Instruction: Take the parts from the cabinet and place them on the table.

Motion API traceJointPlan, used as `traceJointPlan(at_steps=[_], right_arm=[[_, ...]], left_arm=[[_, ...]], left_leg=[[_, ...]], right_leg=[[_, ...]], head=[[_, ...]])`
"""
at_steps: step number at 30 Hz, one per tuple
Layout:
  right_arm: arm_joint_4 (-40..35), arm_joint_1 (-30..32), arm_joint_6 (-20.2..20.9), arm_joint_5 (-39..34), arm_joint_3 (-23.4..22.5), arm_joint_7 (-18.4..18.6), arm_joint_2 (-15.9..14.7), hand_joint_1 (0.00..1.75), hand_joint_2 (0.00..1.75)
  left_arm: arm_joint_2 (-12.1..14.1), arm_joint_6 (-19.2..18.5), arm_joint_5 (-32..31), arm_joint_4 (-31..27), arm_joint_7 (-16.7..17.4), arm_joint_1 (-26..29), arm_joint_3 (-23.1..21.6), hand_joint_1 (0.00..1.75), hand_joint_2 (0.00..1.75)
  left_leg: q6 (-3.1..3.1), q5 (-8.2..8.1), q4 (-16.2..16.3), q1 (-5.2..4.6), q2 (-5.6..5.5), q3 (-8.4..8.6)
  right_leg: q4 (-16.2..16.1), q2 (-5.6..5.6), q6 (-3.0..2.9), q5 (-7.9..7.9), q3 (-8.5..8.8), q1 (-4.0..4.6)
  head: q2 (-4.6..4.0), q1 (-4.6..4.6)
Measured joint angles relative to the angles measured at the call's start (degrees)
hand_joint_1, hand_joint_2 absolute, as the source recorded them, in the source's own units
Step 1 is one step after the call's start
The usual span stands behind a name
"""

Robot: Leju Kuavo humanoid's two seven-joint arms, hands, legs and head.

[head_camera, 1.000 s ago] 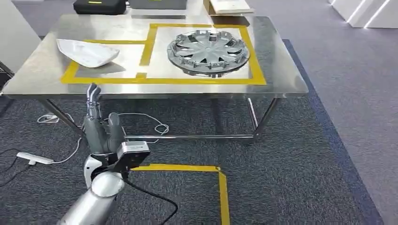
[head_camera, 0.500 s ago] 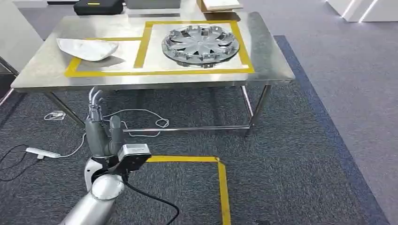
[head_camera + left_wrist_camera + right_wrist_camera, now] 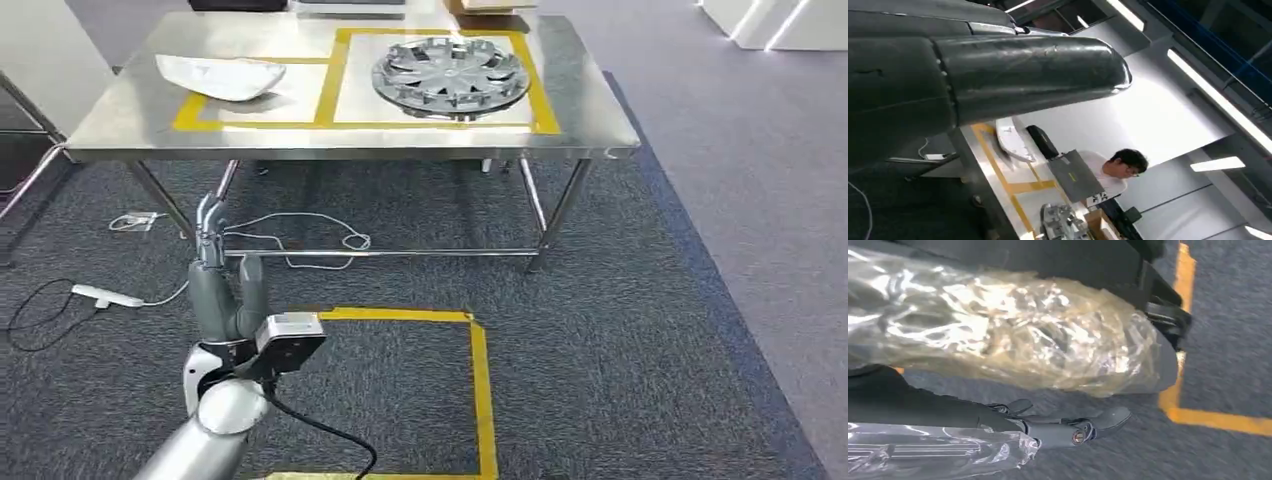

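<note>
On the steel table [image 3: 350,140], a white curved part [image 3: 220,76] lies in the left yellow-taped field. A silver hubcap [image 3: 450,75] lies in the right field. My left hand [image 3: 218,285] is raised in front of the table's near edge, below it, fingers pointing up and holding nothing. The left wrist view looks past the thumb [image 3: 1023,75] to the white part [image 3: 1010,140] and the hubcap [image 3: 1063,227] on the table. My right hand [image 3: 1073,432] hangs low over the carpet, its dark fingers stretched out with nothing in them.
Cables [image 3: 300,240] and a white power strip [image 3: 105,295] lie on the carpet under and left of the table. Yellow tape [image 3: 480,380] marks a corner on the floor. A pale cabinet side [image 3: 40,60] stands at far left. A person [image 3: 1118,170] sits behind the table.
The whole picture has shifted, so the camera moved; the table now sits higher and further right in it. My left hand stays raised and holds nothing.
</note>
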Motion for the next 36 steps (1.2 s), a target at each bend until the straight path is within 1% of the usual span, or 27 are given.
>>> traceJointPlan(at_steps=[1, 2, 4, 5, 6, 7, 8, 10, 12, 13, 15, 16, 17, 18, 19, 20, 21, 22, 23, 25, 27, 29, 31, 32, 33, 34, 36], right_arm=[[0.0, -0.1, 0.0, 0.0, 0.0, 0.0, 0.0, 0.00, 0.00], [0.0, -0.1, 0.0, 0.0, 0.0, 0.0, 0.0, 0.00, 0.00], [0.0, -0.1, 0.0, 0.0, 0.0, 0.0, 0.0, 0.00, 0.00], [0.0, -0.1, 0.0, 0.0, 0.0, 0.0, 0.0, 0.00, 0.00], [0.0, -0.2, 0.0, 0.0, 0.0, 0.0, 0.0, 0.00, 0.00], [-0.1, -0.4, 0.0, 0.0, 0.0, 0.0, 0.0, 0.00, 0.00], [-0.1, -0.5, 0.0, 0.0, 0.0, 0.0, 0.0, 0.00, 0.00], [-0.1, -0.5, 0.0, 0.0, 0.0, -0.1, 0.0, 0.00, 0.00], [-0.1, -0.3, 0.0, 0.0, 0.0, 0.0, 0.0, 0.00, 0.00], [-0.1, -0.3, 0.0, -0.1, 0.0, 0.0, 0.0, 0.00, 0.00], [-0.1, -0.2, -0.3, -0.4, -0.1, 0.1, 0.0, 0.00, 0.00], [-0.1, -0.2, -0.5, -0.8, -0.3, 0.2, 0.0, 0.00, 0.00], [-0.1, -0.2, -0.5, -1.2, -0.5, 0.5, 0.1, 0.00, 0.00], [-0.1, 0.0, -0.8, -1.4, -0.7, 0.7, 0.2, 0.00, 0.00], [-0.1, 0.1, -1.1, -1.7, -1.0, 0.8, 0.3, 0.00, 0.00], [-0.1, 0.2, -1.3, -2.0, -1.2, 0.9, 0.4, 0.00, 0.00], [-0.1, 0.2, -1.3, -2.1, -1.4, 1.0, 0.6, 0.00, 0.00], [-0.1, 0.2, -1.3, -2.2, -1.6, 1.0, 0.7, 0.00, 0.00], [-0.1, 0.1, -1.2, -2.2, -1.8, 1.0, 0.8, 0.00, 0.00], [-0.1, 0.1, -1.1, -2.2, -2.0, 1.0, 0.8, 0.00, 0.00], [-0.2, 0.2, -1.1, -2.2, -2.3, 1.0, 0.8, 0.00, 0.00], [-0.2, 0.3, -1.1, -2.2, -2.5, 1.0, 0.8, 0.00, 0.00], [-0.2, 0.3, -1.0, -2.2, -2.7, 1.0, 0.8, 0.00, 0.00], [-0.2, 0.3, -1.0, -2.2, -2.7, 1.0, 0.8, 0.00, 0.00], [-0.2, 0.4, -1.0, -2.2, -2.8, 1.0, 0.8, 0.00, 0.00], [-0.2, 0.5, -0.9, -2.3, -2.8, 1.0, 0.8, 0.00, 0.00], [-0.2, 0.6, -0.9, -2.6, -2.9, 1.1, 0.8, 0.00, 0.00]], left_arm=[[0.0, 0.0, 0.0, 0.0, 0.0, 0.1, -0.1, 0.00, 0.00], [0.0, 0.0, 0.0, 0.0, 0.0, 0.2, -0.2, 0.00, 0.00], [0.0, -0.2, 0.1, 0.0, 0.0, 0.4, -0.2, 0.00, 0.00], [0.0, -0.2, 0.1, 0.0, 0.0, 0.5, -0.2, 0.00, 0.00], [0.0, -0.2, 0.1, 0.0, 0.0, 0.5, -0.2, 0.00, 0.00], [0.0, -0.2, 0.1, 0.0, 0.0, 0.6, -0.3, 0.00, 0.00], [0.0, -0.2, 0.1, 0.0, 0.0, 0.5, -0.3, 0.00, 0.00], [-0.1, -0.3, 0.1, 0.0, 0.0, 0.5, -0.4, 0.00, 0.00], [0.0, -0.5, 0.5, 0.0, 0.0, 0.7, -0.5, 0.00, 0.00], [0.0, -1.0, 1.3, 0.0, 0.2, 0.9, -0.5, 0.00, 0.00], [0.0, -2.9, 4.4, 0.1, 0.8, 1.2, -0.5, 0.00, 0.00], [0.0, -4.0, 6.5, 0.2, 1.0, 1.5, -0.5, 0.00, 0.00], [0.0, -5.0, 8.6, 0.4, 1.1, 1.9, -0.5, 0.00, 0.00], [0.0, -6.2, 10.9, 0.7, 1.3, 2.3, -0.5, 0.00, 0.00], [-0.1, -7.5, 13.3, 1.1, 1.7, 2.7, -0.5, 0.00, 0.00], [-0.2, -8.7, 15.9, 1.6, 2.1, 3.1, -0.4, 0.00, 0.00], [-0.2, -9.2, 17.3, 2.1, 2.1, 3.3, -0.4, 0.00, 0.00], [-0.2, -9.4, 18.1, 2.6, 2.1, 3.5, -0.3, 0.00, 0.00], [-0.2, -9.6, 18.6, 3.1, 2.1, 3.7, 0.0, 0.00, 0.00], [-0.1, -9.7, 19.2, 3.9, 2.2, 4.0, 0.4, 0.00, 0.00], [-0.1, -9.8, 19.4, 4.5, 2.3, 4.5, 0.6, 0.00, 0.00], [-0.1, -9.8, 19.5, 5.0, 2.3, 4.6, 1.0, 0.00, 0.00], [-0.1, -9.8, 19.4, 5.4, 2.6, 4.9, 1.3, 0.00, 0.00], [-0.1, -9.8, 19.4, 5.6, 2.6, 5.1, 1.4, 0.00, 0.00], [0.0, -9.8, 19.4, 5.9, 2.9, 5.3, 1.5, 0.00, 0.00], [0.1, -9.6, 19.2, 6.1, 3.4, 5.5, 1.7, 0.00, 0.00], [0.2, -8.7, 18.9, 6.5, 4.4, 6.3, 2.8, 0.00, 0.00]], left_leg=[[0.04, 0.76, 0.0, -0.06, 0.02, -0.96], [0.00, 1.49, 0.1, -0.09, 0.09, -1.96], [-0.16, 3.01, 0.2, -0.15, 0.17, -3.93], [-0.28, 3.78, 0.2, -0.15, 0.15, -4.86], [-0.47, 4.62, 0.2, -0.16, 0.07, -5.68], [-0.69, 5.19, 0.2, -0.21, 0.01, -6.00], [-1.03, 5.74, 0.3, -0.39, 0.00, -6.23], [-1.68, 7.18, -0.3, -0.07, 0.17, -6.26], [-2.47, 7.53, -0.5, 0.04, 0.03, -6.63], [-2.80, 4.68, 0.7, 0.05, -0.12, -7.22], [-3.25, -2.94, 7.7, 0.10, -0.13, -8.83], [-3.44, -5.37, 12.3, 0.09, -0.13, -9.72], [-3.52, -5.74, 15.9, 0.09, -0.13, -10.21], [-3.52, -4.07, 17.6, 0.09, -0.13, -9.92], [-3.43, -1.76, 17.1, 0.09, -0.14, -8.69], [-3.23, 0.26, 14.1, 0.08, -0.17, -6.31], [-2.88, 0.93, 9.0, 0.05, -0.36, -2.56], [-2.41, 0.08, 3.8, 0.00, -1.33, 1.07], [-2.08, -1.20, 0.4, -0.05, -1.62, 3.05], [-1.68, -2.21, -0.8, -0.23, -1.32, 3.12], [-0.71, -1.48, -1.2, 0.14, -1.04, 2.69], [-0.01, -0.88, -1.2, 0.24, -0.53, 1.99], [0.11, -0.13, -1.2, 0.11, 0.01, 0.96], [0.08, 0.17, -1.1, 0.07, 0.34, 0.48], [0.00, 0.44, -1.1, 0.06, 0.55, 0.16], [-0.11, 0.64, -1.1, 0.07, 0.80, -0.13], [-0.44, 0.93, -1.0, 0.08, 1.26, -0.35]], right_leg=[[3.9, 0.00, 0.15, -1.79, -0.44, 0.00], [6.7, 0.00, 0.17, -1.81, -0.43, 0.00], [6.2, 0.01, 0.00, 2.41, 2.27, 0.01], [3.0, 0.03, -0.26, 4.52, 5.23, 0.03], [-2.3, 0.10, -0.60, 4.88, 9.46, 0.06], [-8.2, 0.27, -1.01, 2.80, 13.98, 0.16], [-13.6, 0.27, -1.04, 1.02, 17.29, 0.38], [-13.4, 0.39, -1.23, 1.40, 16.16, 0.66], [-13.6, 0.19, -2.52, 2.68, 15.16, 0.21], [-13.6, -0.02, -3.09, 3.25, 14.48, 0.28], [-13.6, -0.06, -3.52, 4.58, 13.00, 0.29], [-13.6, -0.09, -3.56, 5.28, 12.17, 0.32], [-13.5, -0.11, -3.55, 5.89, 11.52, 0.33], [-13.3, -0.12, -3.47, 6.59, 10.82, 0.35], [-13.0, -0.09, -3.34, 7.16, 9.93, 0.37], [-12.8, 0.03, -3.16, 7.56, 9.06, 0.40], [-12.5, 0.26, -2.94, 7.87, 8.50, 0.43], [-12.1, 0.28, -2.72, 8.03, 8.08, 0.34], [-11.5, 0.39, -2.48, 8.21, 7.52, 0.69], [-11.3, 0.54, -1.77, 8.83, 6.86, 0.62], [-11.2, 0.67, -1.10, 9.35, 6.19, 0.68], [-7.7, 0.53, -0.45, 6.01, 4.20, 0.43], [2.6, 0.53, 0.22, 0.67, -0.14, 0.12], [6.3, 0.52, 0.45, -0.78, -1.50, 0.02], [7.1, 0.50, 0.57, -0.78, -1.38, -0.05], [5.3, 0.41, 0.62, 0.35, 0.20, -0.14], [-4.4, -0.19, 0.44, 4.28, 6.63, -0.28]], head=[[0.00, -0.04], [0.00, 0.00], [0.00, -0.02], [0.00, -0.02], [0.00, -0.04], [0.00, -0.02], [0.00, -0.09], [0.00, -0.02], [0.00, -0.09], [0.00, -0.22], [0.00, -0.66], [0.00, -0.61], [0.00, -0.66], [0.00, -0.66], [0.00, -0.66], [0.00, -0.66], [0.00, -0.63], [0.00, -0.63], [0.00, -0.57], [0.00, -0.76], [0.00, -0.59], [0.00, -0.13], [0.00, 0.02], [0.00, 0.11], [0.00, 0.00], [0.00, 0.11], [0.00, 0.11]])
